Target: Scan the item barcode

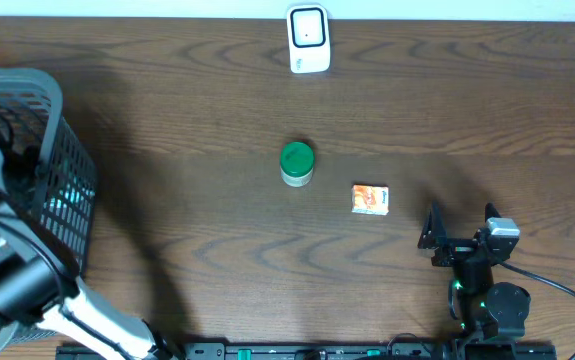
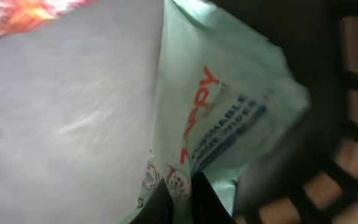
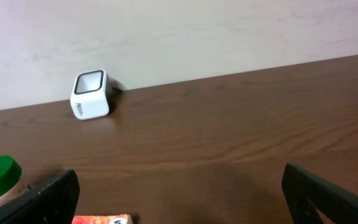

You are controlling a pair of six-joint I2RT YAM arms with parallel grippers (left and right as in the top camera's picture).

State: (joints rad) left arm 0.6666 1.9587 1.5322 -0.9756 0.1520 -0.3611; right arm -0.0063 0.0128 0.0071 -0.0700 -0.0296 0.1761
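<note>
**A:** Where's the item?

**B:** The wipes pack (image 2: 228,112) lies in the basket (image 1: 67,160) at the left. It looks soft, light and slick-filmed, so you'd best pinch a seam or edge, not the belly.

**A:** And the claws?

**B:** Your left gripper (image 2: 190,190) is closed at the pack's edge. It has caught some film. Your right gripper (image 1: 462,228) stands wide open and empty, near right.
</note>
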